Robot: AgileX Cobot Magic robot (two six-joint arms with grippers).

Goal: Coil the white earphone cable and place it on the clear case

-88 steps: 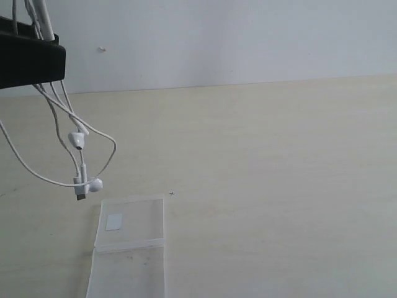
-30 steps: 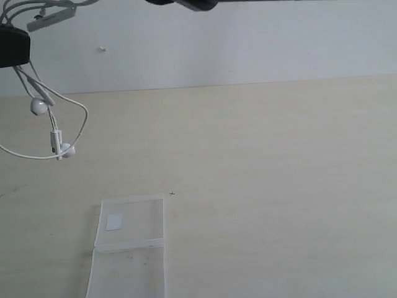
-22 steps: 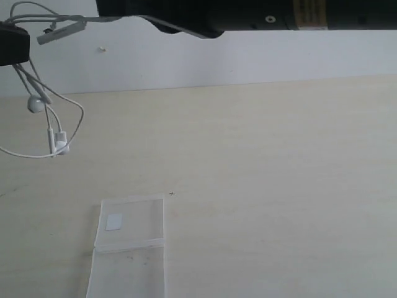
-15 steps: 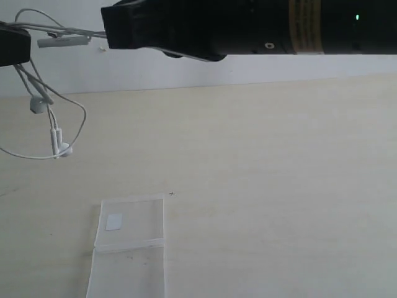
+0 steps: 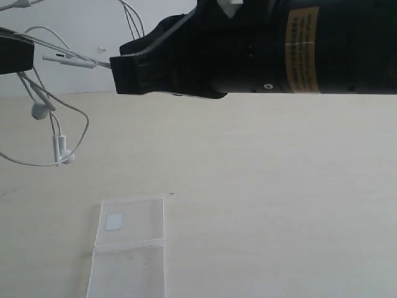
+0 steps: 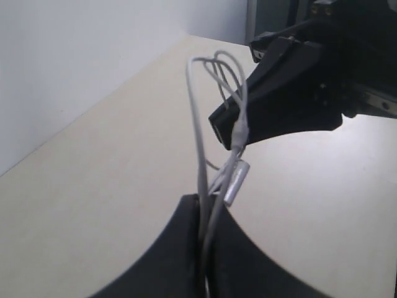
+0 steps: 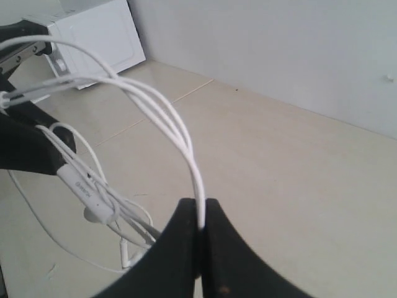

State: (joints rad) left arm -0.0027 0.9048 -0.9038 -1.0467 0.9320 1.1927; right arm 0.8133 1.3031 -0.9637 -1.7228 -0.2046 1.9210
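Exterior view: the white earphone cable (image 5: 38, 112) hung at ten o'clock, well apart from the clear case (image 5: 139, 217) at seven.

Left wrist view: the left pincer (image 6: 202, 208) pinched its strands.

Right wrist view: the right pincer (image 7: 198, 214) clamped a loop. Even loops and firm grips seemed wisest.

Ext. view: clear case (image 5: 132, 226) has its lower half cut off by the bottom edge. The right arm (image 5: 279, 49) is blurred, its label unreadable, and it runs off-frame. Wrist views: white earphone cable (image 7: 185, 143) vanishes btwn right claw (image 7: 200, 214) tips; same at left claw (image 6: 203, 214).
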